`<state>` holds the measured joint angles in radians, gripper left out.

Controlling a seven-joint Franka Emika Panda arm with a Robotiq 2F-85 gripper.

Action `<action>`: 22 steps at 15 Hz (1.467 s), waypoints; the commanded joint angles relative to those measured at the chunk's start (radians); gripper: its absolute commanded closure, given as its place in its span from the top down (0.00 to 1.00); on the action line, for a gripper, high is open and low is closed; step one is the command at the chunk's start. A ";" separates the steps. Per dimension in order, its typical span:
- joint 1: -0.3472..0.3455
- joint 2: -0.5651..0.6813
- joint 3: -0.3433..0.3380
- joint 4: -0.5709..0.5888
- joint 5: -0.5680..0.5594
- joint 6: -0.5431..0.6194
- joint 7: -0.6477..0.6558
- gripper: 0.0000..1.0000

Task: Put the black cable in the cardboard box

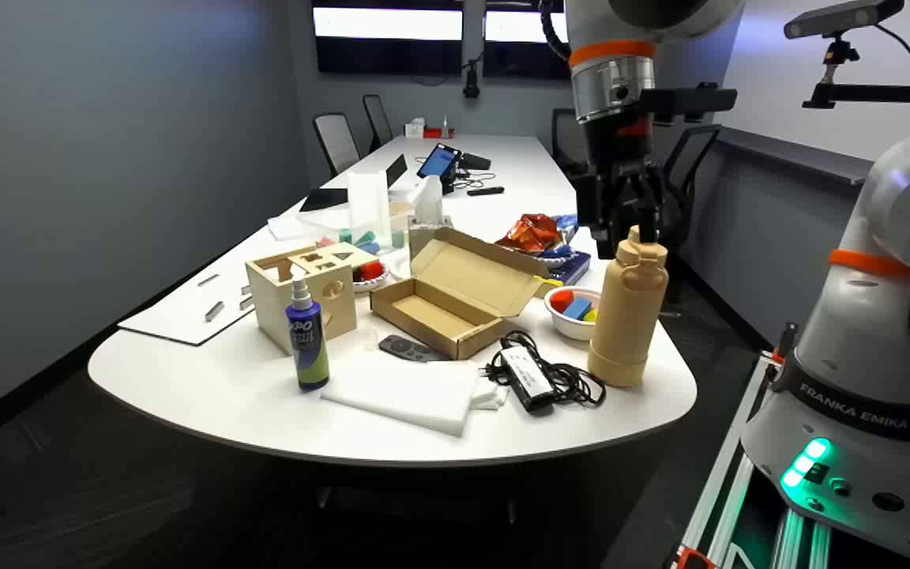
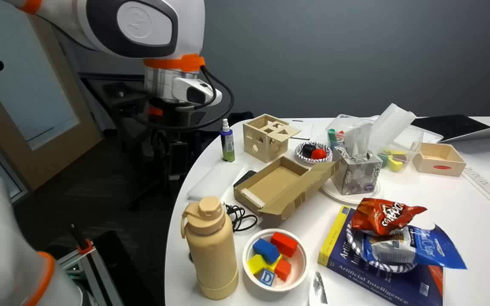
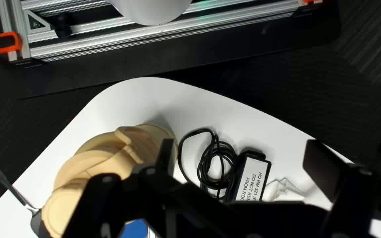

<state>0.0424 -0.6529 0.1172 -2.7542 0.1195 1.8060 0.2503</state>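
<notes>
A black cable (image 1: 577,383) lies coiled with its black adapter (image 1: 530,378), which bears a white label, near the table's front edge. The coil shows in an exterior view (image 2: 240,217) and between the fingers in the wrist view (image 3: 215,162). An open cardboard box (image 1: 415,324) stands just behind the cable with its lid folded back; its inside (image 2: 275,183) is bare. It does not show in the wrist view. My gripper (image 1: 627,233) is open and empty, pointing down, well above the table. In the wrist view its fingers (image 3: 243,158) stand wide apart.
A tall tan bottle (image 1: 630,316) stands right beside the cable. A white bowl (image 2: 275,288) of blocks is near it. White foam (image 1: 404,391), a remote (image 1: 407,348), a spray bottle (image 1: 307,340) and a wooden shape box (image 1: 273,304) surround the cardboard box.
</notes>
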 commanded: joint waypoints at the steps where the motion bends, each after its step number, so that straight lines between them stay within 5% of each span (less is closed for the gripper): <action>1: -0.002 0.000 0.001 0.002 0.000 -0.003 -0.001 1.00; 4: 0.013 0.069 0.031 0.015 0.012 0.058 0.020 1.00; 12: 0.062 0.354 0.147 0.010 0.005 0.485 0.159 1.00; 16: 0.053 0.507 0.147 0.005 -0.017 0.682 0.256 1.00; 22: 0.064 0.673 0.122 0.018 -0.172 0.798 0.484 1.00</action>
<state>0.0994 -0.0542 0.2549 -2.7539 0.0429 2.5619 0.6059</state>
